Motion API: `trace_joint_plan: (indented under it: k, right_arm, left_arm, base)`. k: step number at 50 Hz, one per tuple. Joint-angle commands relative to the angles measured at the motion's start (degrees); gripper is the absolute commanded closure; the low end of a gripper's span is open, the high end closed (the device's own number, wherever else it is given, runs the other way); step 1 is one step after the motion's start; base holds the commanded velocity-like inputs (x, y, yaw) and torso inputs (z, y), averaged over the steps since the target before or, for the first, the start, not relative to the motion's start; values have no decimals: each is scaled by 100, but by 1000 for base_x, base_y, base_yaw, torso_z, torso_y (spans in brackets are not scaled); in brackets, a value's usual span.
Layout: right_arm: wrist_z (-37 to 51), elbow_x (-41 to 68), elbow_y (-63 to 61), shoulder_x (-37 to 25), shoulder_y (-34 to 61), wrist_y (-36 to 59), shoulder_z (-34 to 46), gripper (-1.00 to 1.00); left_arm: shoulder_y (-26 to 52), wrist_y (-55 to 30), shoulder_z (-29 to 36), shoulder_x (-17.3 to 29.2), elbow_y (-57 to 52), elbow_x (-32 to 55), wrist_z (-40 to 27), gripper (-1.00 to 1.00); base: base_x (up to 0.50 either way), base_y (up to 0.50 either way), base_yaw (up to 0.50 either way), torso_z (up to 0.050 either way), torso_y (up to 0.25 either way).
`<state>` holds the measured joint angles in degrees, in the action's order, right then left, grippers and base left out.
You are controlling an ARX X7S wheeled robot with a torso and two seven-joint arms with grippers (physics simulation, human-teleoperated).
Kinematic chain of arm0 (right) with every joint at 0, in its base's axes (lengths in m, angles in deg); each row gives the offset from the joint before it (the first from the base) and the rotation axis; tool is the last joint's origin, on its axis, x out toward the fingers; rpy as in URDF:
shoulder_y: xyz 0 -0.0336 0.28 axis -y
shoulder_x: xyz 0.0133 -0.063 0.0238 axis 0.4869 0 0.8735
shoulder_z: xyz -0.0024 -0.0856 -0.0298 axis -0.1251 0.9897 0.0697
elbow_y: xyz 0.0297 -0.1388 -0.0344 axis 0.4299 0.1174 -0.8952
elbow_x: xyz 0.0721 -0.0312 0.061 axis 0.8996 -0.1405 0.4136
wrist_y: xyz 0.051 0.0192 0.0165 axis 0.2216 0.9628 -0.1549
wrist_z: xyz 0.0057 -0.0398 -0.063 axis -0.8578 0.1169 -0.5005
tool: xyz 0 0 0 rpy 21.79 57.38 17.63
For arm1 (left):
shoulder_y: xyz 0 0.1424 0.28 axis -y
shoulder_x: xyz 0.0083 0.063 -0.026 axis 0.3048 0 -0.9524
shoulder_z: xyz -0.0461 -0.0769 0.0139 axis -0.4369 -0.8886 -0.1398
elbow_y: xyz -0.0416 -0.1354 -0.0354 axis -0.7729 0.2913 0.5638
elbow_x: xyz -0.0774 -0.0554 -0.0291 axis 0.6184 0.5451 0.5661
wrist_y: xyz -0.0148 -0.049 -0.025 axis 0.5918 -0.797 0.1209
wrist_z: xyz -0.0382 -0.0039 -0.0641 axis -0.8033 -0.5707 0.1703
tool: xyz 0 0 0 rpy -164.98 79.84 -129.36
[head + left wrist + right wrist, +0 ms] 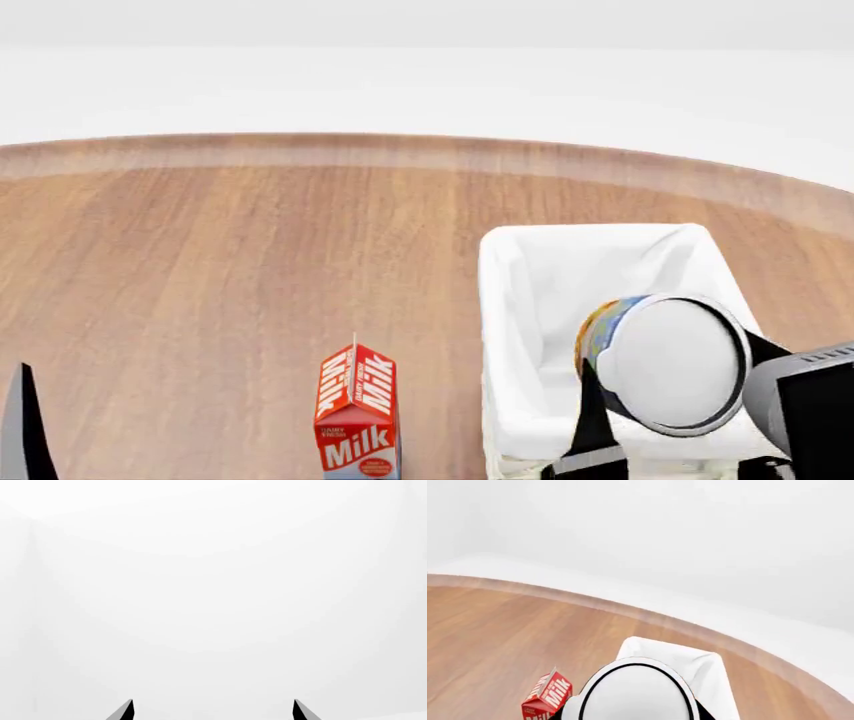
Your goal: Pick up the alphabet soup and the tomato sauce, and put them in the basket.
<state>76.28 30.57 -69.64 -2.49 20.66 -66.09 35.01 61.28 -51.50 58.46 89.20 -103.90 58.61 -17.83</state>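
Observation:
My right gripper is shut on the alphabet soup, a can with a blue and yellow-orange label. It holds the can tilted, silvery top toward the head camera, above the near part of the basket. In the right wrist view the can's top fills the lower middle, with the basket's white liner beyond it. My left gripper is open and empty, with only white surface ahead of it. One of its fingers shows at the head view's lower left. The tomato sauce is out of view.
A red and white milk carton stands on the wooden table left of the basket; it also shows in the right wrist view. The table's curved far edge runs across the head view, with white floor beyond.

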Motion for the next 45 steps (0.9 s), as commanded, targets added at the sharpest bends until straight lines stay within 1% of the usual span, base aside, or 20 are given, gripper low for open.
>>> trace_joint_plan:
  k: [1,8,9,14,15,32,45]
  right_arm:
    - [304,710,601,683,1408,825,-824,100]
    - [307,467,1224,1153,1423,958,-757,100]
    - [275,407,1449,1313,1422,992,-724,100]
    - [326,107,1997,1720,1576,1274,-649,100]
    - [212,70,2276,1861,1563,1240,-639,100]
    - [-78,-466,3842,2686,1608,1357,-454,100]
    - [-398,-842,4669,3156,1222,921,-369,100]
  left_arm:
    - [-14,-38,-36,39,-78,41,-20,-100]
    - [-24,-67,-34,56,-118,33,-37,-100]
    - [-16,-93,-16,51,-143,21,-42,-100]
    - [-11,-93,3,60,-139,11,-42,-100]
    - [-14,-73,2,57,-106,13,-41,-100]
    - [-12,-34,38,63,-98,21,-56,-100]
    - [9,-89,49,83,-136,44,-72,-100]
  base:
    - [0,0,0,0,0]
    - [0,0,0,0,0]
    - [0,0,0,0,0]
    - [0,0,0,0,0]
    - [0,0,0,0,0]
    - [0,0,0,0,1]
    - [0,0,0,0,1]
